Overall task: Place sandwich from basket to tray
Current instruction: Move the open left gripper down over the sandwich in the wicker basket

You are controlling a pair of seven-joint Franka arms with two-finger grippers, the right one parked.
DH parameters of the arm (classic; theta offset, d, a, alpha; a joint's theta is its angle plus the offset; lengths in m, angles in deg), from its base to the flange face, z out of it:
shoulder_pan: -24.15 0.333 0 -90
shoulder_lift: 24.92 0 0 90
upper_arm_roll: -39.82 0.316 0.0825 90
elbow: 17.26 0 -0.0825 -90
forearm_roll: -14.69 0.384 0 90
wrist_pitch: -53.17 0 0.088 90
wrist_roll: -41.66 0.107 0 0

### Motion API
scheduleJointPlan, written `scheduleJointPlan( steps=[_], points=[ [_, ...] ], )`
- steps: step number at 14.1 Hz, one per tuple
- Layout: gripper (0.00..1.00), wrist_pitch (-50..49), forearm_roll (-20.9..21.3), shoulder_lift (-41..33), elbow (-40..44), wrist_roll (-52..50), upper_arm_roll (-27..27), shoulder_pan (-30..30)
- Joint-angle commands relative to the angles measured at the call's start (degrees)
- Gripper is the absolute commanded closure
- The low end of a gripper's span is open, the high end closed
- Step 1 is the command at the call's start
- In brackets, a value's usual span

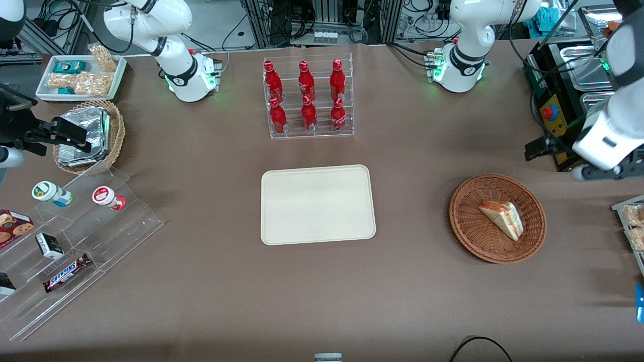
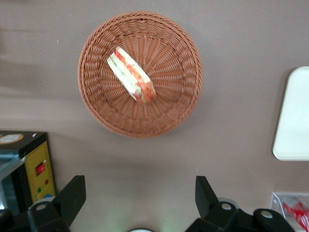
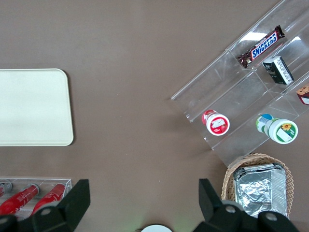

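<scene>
1. In the front view, my pincer (image 1: 551,147) hung at the right edge of the frame, above bare table (image 1: 427,301) and above the basket (image 1: 465,226) in the picture, not yet over it. The sandwich (image 1: 502,219) lay on its side in the basket at mid-right. The tray (image 1: 317,204) sat bare at the centre of the frame, well apart from the basket. The rack of red bottles (image 1: 308,96) stood above the tray in the upper middle.

2. In the left wrist view, my pincer (image 2: 140,193) was wide open and held nothing; both black fingers (image 2: 72,193) showed with brown table between them. The sandwich (image 2: 131,75) rested slanted in the basket (image 2: 183,96), its layered edge up toward my camera. A rounded corner of the tray (image 2: 294,116) showed too.

3. In the right wrist view, I saw the tray (image 3: 34,106) at the left of the frame and the clear stepped shelf (image 3: 231,92) of snacks at the upper right; none of it bore on my reach.

4. I judged that the task stood at its first step, the approach, with nothing grasped. My next move called for carrying the pincer over the basket, turning the fingers to straddle the wedge across its flat bread faces, then descending without snagging the wicker rim.
</scene>
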Motion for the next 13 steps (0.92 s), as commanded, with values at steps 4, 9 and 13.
scheduleJointPlan(
  steps=[4, 9, 13],
  points=[
    [0.00, 21.01, 0.94, 4.45, -12.88, 0.45, -0.15, 2.45],
    [0.00, 31.32, 0.06, 9.46, -16.51, -1.47, -0.15, 4.74],
    [0.00, 33.78, 0.06, 11.04, -16.51, -17.26, -0.24, 4.66]
  ],
)
